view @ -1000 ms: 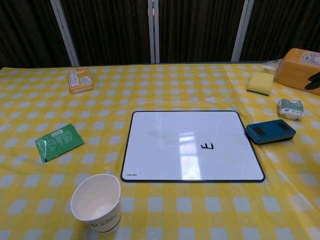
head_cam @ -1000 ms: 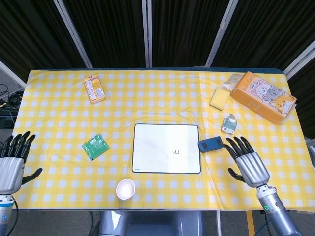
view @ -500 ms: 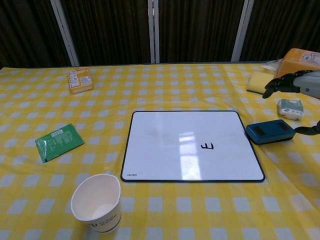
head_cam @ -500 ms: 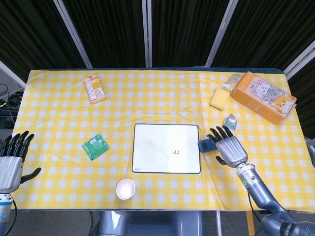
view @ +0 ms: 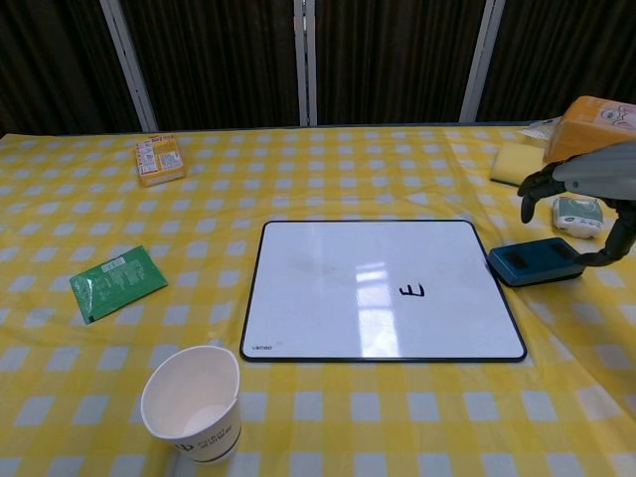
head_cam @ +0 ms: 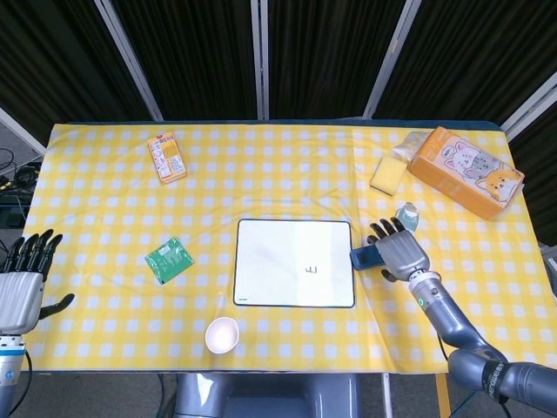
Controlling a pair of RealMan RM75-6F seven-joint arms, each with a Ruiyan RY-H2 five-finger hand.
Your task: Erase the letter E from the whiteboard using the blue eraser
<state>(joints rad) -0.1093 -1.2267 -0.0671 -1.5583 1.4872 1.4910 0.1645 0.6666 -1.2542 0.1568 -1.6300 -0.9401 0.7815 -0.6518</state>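
Blue eraser [view: 537, 261] w/ two dark recesses lies flat beside whiteboard [view: 378, 290].

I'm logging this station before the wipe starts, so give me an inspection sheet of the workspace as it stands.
Surface: table under a yellow checked cloth.
Job's things: whiteboard lies flat at centre, letter E unwiped; blue eraser lies on the cloth off the board's right edge.
Clutter: paper cup, green packet, orange packet, yellow sponge, orange box, small pack.
Hands: right hand hovers over the eraser, fingers curled, not gripping; left hand open at the table's left edge.
Cables: some on the floor, far left.
Surroundings: dark curtain behind.
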